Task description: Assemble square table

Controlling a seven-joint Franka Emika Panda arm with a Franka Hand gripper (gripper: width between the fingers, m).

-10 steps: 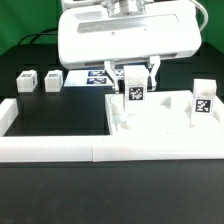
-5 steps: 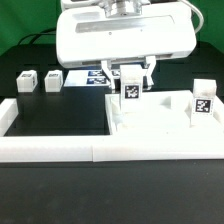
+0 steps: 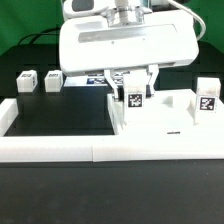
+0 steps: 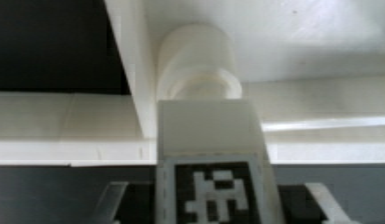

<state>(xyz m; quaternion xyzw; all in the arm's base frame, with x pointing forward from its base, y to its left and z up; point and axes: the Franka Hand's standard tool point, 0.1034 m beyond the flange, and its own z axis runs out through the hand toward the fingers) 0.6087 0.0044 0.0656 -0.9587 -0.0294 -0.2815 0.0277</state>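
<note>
The white square tabletop (image 3: 160,118) lies on the exterior view's right, against the border wall. One tagged leg post (image 3: 207,98) stands on its right side. My gripper (image 3: 134,88) is shut on a second tagged leg post (image 3: 133,98) and holds it upright over the tabletop's left part. In the wrist view this leg (image 4: 207,120) fills the middle, its tag between my dark fingers (image 4: 127,200), with the tabletop (image 4: 313,60) behind it. Two more small leg posts (image 3: 26,79) (image 3: 53,79) lie at the back left.
The long low white border wall (image 3: 60,150) runs along the front and left. The marker board (image 3: 88,77) lies flat at the back, partly under my gripper body. A black mat (image 3: 55,115) covers the area left of the tabletop.
My gripper has come down with the leg post in it, so the leg sits lower on the tabletop's left part. The leg on the right has shifted slightly.
</note>
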